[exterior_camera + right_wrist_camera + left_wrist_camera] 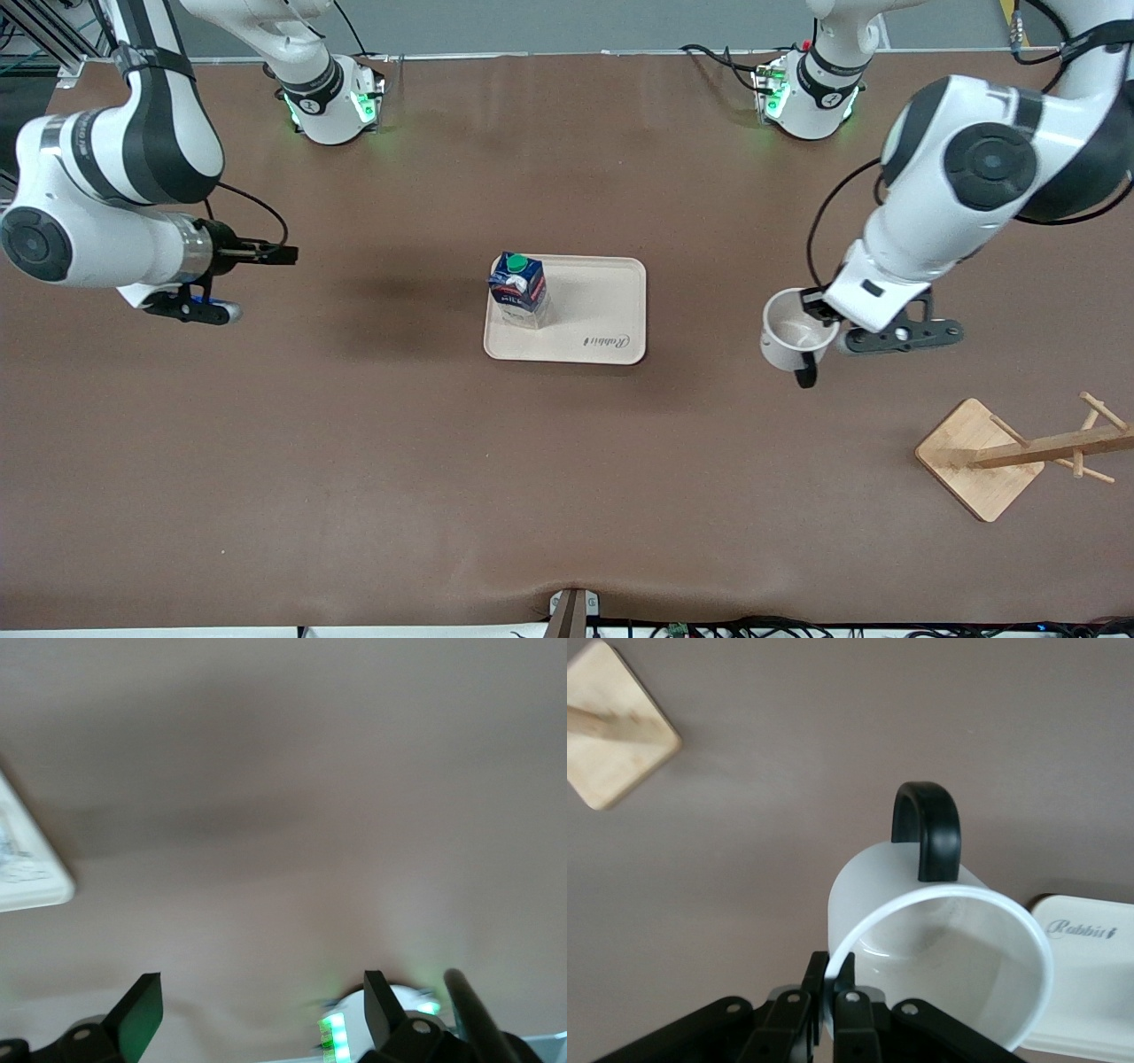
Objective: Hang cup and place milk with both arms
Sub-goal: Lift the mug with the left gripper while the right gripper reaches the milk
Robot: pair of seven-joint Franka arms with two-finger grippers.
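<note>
Cup up, rack next
Left gripper pinches the cup rim; right gripper spread wide, moving; thread handle squarely onto rack peg

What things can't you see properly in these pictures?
- Cup: its smiley face shows in no view; only rim, inside, handle and plain outer wall show.
- Wooden cup rack: the front view's edge cuts off its top pegs.
- Milk: label print too small to read.
- Left gripper: the left wrist view's edge cuts off most of it.
- Right gripper: the right wrist view's edge cuts off most of it.
</note>
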